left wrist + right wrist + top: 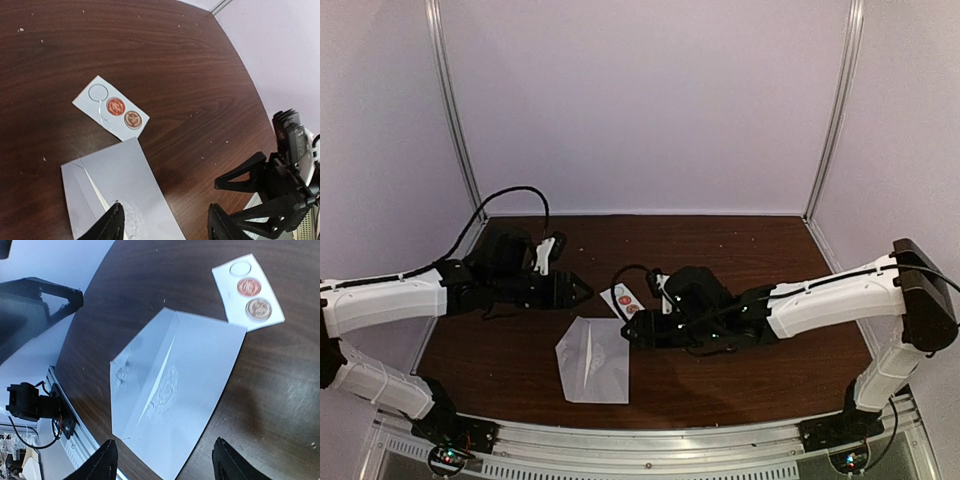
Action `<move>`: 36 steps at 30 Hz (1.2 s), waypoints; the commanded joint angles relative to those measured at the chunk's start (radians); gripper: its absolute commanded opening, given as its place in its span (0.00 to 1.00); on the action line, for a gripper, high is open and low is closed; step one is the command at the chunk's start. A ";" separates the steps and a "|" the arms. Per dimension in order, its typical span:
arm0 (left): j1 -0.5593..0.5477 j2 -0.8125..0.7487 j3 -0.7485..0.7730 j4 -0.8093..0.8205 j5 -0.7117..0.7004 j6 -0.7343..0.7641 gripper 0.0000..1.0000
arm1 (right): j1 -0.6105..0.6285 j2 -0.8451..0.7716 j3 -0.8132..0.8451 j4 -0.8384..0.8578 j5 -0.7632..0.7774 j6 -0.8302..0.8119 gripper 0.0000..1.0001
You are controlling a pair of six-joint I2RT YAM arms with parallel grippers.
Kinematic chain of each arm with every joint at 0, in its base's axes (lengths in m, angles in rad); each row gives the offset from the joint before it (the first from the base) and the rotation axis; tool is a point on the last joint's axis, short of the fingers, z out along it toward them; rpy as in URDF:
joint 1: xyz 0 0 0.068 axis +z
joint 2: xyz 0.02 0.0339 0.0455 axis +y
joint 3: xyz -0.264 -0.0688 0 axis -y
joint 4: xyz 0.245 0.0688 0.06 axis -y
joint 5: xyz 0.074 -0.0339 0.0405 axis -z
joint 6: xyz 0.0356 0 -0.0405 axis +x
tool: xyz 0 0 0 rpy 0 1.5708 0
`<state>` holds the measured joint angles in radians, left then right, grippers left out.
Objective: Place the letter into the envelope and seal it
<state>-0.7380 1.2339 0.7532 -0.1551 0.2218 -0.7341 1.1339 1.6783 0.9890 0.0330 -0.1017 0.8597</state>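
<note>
The pale grey-white envelope point(592, 360) lies flat on the dark wooden table point(740, 250), near its front middle. A diagonal fold line runs across the envelope point(175, 385), with wrinkled patches beside it. The letter is not in view. My left gripper point(582, 288) hovers just behind the envelope point(120, 190). It is open point(167, 227) with nothing between its fingers, the left fingertip point(112, 222) over the paper. My right gripper point(628, 332) is at the envelope's right. It too stands open point(162, 465) and empty above the envelope's back right corner.
A small white strip point(625, 300) with two round reddish stickers and one empty ring lies just behind the envelope, between the two grippers point(111, 107) point(248, 292). A metal rail point(650, 440) runs along the table's front edge. Pale walls enclose the back and sides.
</note>
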 commanded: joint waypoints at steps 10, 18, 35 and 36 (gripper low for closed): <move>0.196 0.206 0.285 -0.045 0.044 0.305 0.56 | -0.199 0.054 0.155 -0.139 0.051 -0.233 0.62; 0.213 0.222 0.279 -0.030 0.052 0.367 0.56 | -0.238 0.237 0.347 -0.168 0.018 -0.329 0.58; 0.213 0.234 0.301 -0.060 0.086 0.394 0.57 | -0.293 0.548 0.580 -0.111 -0.110 -0.348 0.56; 0.213 0.234 0.301 -0.060 0.090 0.394 0.57 | -0.295 0.551 0.572 -0.107 -0.113 -0.342 0.56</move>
<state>-0.5297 1.4597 1.0267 -0.2222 0.2848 -0.3626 0.8547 2.2135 1.5501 -0.0998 -0.1913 0.5190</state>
